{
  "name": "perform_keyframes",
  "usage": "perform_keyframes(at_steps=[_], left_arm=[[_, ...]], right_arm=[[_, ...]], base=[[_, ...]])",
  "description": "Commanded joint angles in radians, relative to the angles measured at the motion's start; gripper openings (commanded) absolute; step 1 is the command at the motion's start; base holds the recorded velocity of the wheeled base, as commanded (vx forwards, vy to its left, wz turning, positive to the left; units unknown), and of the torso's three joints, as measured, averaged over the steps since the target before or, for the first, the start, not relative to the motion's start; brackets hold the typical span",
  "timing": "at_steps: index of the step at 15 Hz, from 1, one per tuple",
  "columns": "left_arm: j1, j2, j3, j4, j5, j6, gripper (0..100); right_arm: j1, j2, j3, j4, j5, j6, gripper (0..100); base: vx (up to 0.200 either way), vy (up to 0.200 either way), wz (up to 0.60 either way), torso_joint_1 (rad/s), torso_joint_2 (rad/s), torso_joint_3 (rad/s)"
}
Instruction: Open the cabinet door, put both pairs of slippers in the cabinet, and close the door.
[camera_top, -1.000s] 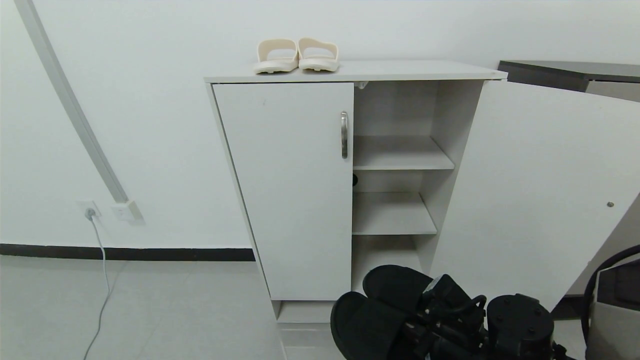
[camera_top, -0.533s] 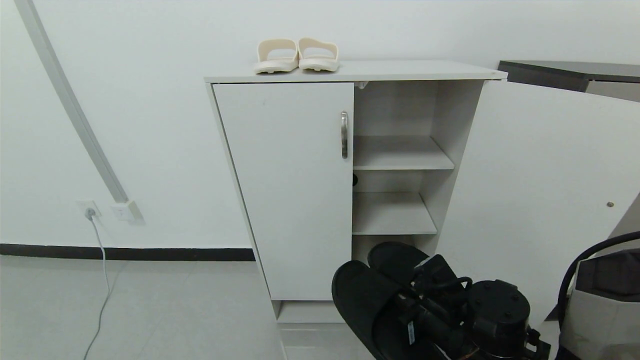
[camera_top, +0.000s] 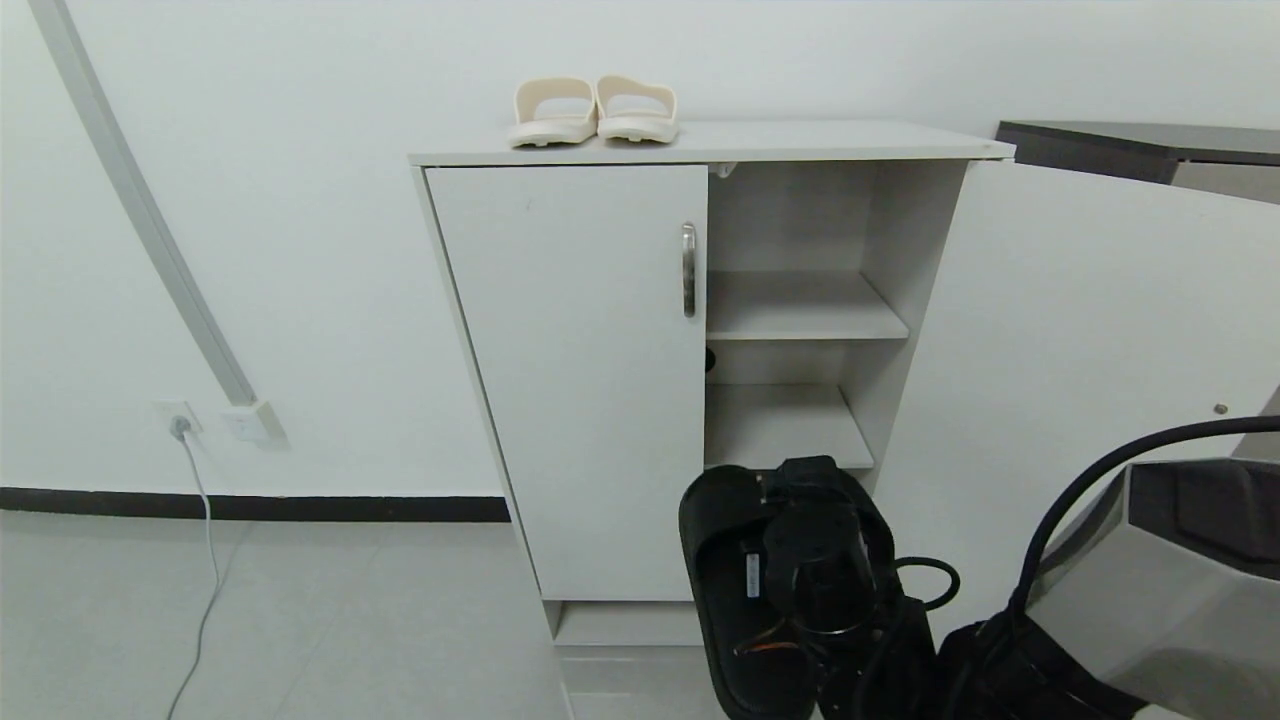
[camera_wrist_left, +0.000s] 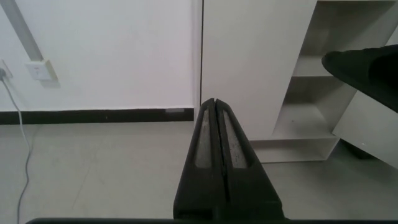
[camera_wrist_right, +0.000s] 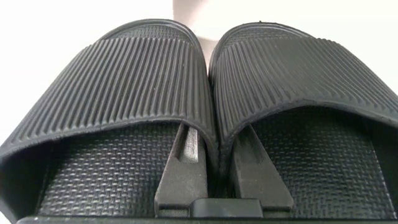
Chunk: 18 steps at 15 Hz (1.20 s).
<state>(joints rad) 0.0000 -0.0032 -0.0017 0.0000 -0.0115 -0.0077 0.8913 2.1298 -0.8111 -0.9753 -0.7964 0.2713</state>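
Observation:
The white cabinet (camera_top: 570, 400) stands against the wall with its left door shut and its right door (camera_top: 1080, 380) swung wide open, showing two bare shelves (camera_top: 800, 305). A beige pair of slippers (camera_top: 593, 110) rests on the cabinet top. My right gripper (camera_wrist_right: 214, 158) is shut on the black pair of slippers (camera_top: 730, 540), pinching their inner walls together, toes pointing at the lowest opening below the second shelf (camera_top: 780, 425). My left gripper (camera_wrist_left: 215, 106) hangs low over the floor to the left of the cabinet, shut on nothing. The black slippers (camera_wrist_left: 367, 65) show there too.
A dark-topped piece of furniture (camera_top: 1150, 145) stands behind the open door at the right. A wall socket with a hanging cable (camera_top: 180, 425) is at the left. Bare floor (camera_top: 300, 620) lies in front of the shut door.
The right arm has moved the black slippers and turned them, carrying them forward toward the cabinet's lowest opening. The cabinet and beige pair are unmoved.

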Motion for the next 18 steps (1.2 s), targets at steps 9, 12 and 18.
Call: perform_keyframes(at_steps=[9,12,18], left_arm=[[0.000,0.003,0.000,0.000,-0.001,-0.002,0],[0.000,0.003,0.000,0.000,-0.001,-0.002,0],[0.000,0.003,0.000,-0.002,0.001,-0.006,0]], right_arm=[[-0.008,0.065,-0.057,0.000,-0.027,0.014,0],[-0.015,0.070,-0.059,-0.002,-0.027,0.016,0],[-0.037,0.099,-0.060,-0.016,-0.027,0.016,0]], base=[[0.000,-0.089,0.00,0.002,0.00,0.002],[0.000,-0.200,0.00,0.004,0.00,0.004],[0.000,0.000,0.00,0.000,0.00,0.000]])
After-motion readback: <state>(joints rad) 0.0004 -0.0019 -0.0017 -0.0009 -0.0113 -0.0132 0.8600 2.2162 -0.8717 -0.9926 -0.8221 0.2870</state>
